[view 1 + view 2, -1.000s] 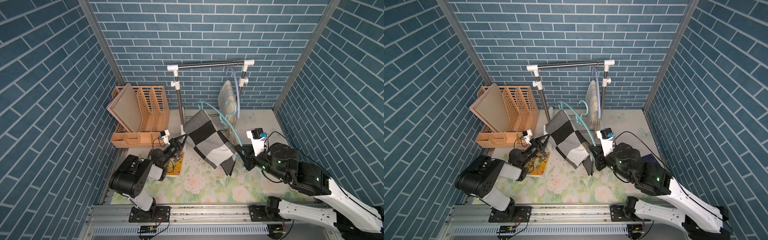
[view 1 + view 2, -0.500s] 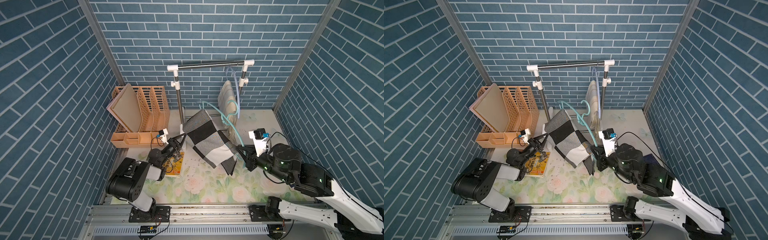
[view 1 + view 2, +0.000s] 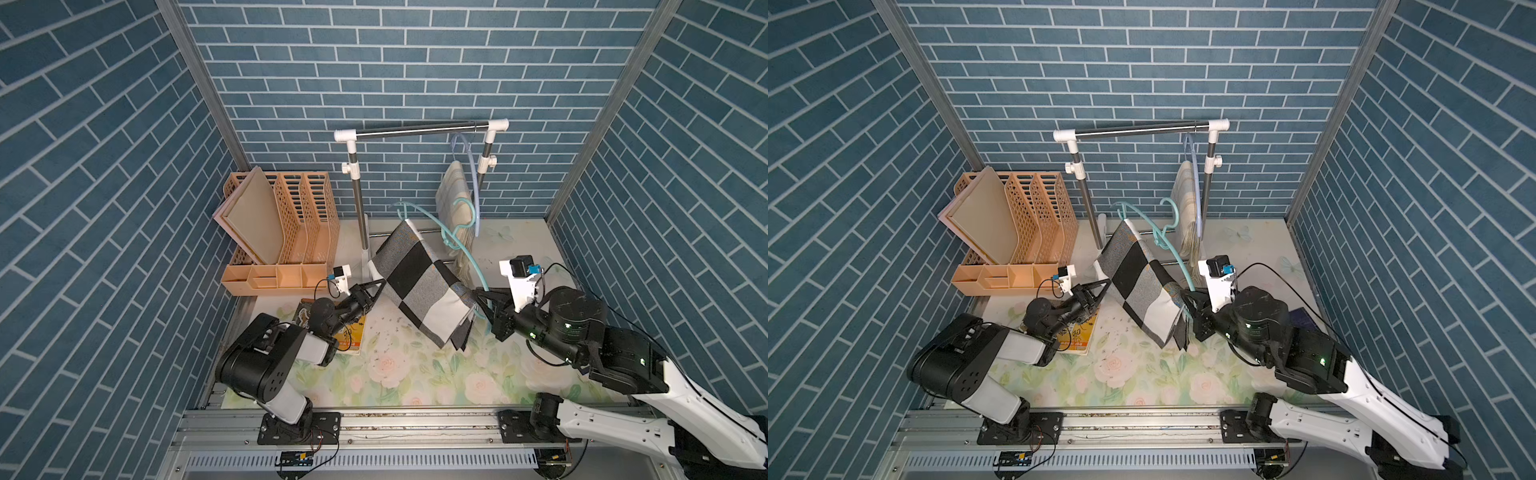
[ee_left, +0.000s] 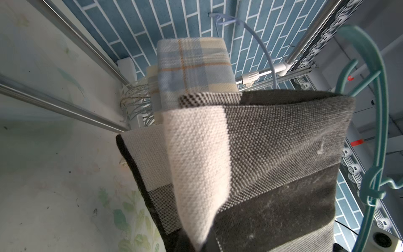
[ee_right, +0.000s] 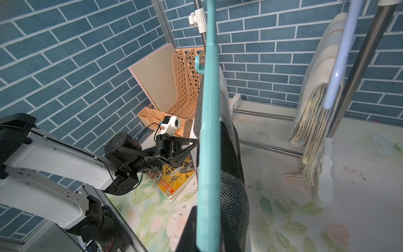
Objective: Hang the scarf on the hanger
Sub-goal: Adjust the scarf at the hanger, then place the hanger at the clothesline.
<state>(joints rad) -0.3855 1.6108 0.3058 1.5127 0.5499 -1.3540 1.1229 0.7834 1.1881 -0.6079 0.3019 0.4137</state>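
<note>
The left gripper (image 3: 380,286) is pinched shut on an edge of the checked scarf (image 3: 419,286). The scarf hangs folded over the teal hanger (image 5: 209,109), held above the mat. The right gripper (image 3: 478,301) is clamped on the hanger's lower end. Draping looks nearly done; what is left is evening it out and letting go.

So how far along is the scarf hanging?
Done: checkered scarf looks draped over the teal hanger. In hand: right fingers shut on the hanger, left fingers shut on the scarf's edge. Left: release the scarf; probably hook the hanger on the rack.
</note>
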